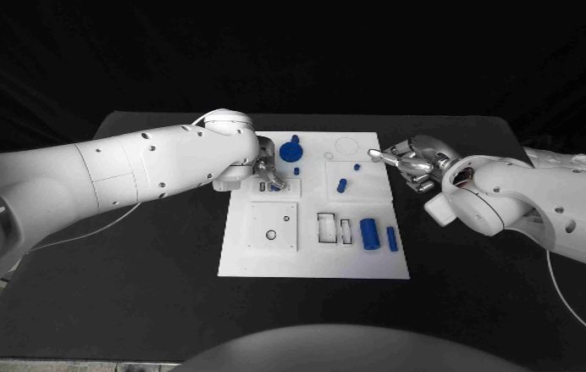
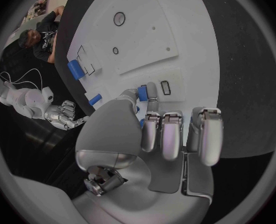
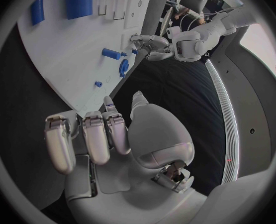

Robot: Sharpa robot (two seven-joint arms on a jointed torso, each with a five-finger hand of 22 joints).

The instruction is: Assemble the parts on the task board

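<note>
- Task board lies flat in the middle of the black surface; white plate with raised squares, slots and round holes.
- Parts on it: a round blue disc near the far edge by the left hand; a short blue peg lying mid-board; a tiny blue stud just beyond it; a thick blue cylinder and a slimmer blue bar side by side at the near right, beside two rectangular slots.
- Left hand sits over the board's far left part, next to the disc. Wrist view shows a small blue piece between thumb and a fingertip; reads as a pinch, other fingers curled alongside.
- Right hand hovers at the board's right edge, near the far corner; fingers loosely bent and apart, nothing in them, not touching the board.
- Handling, as a judgement: parts look like rigid, light plastic, smooth enough to slip or roll; cylinders likely roll if nudged. Best taken across the middle of the round body, thumb opposite a finger, leaving the end free to enter its hole.
- Board itself looks stiff, light; may slide under sideways push.
- Risk: pinched piece is small, easy to tilt on insertion.
</note>
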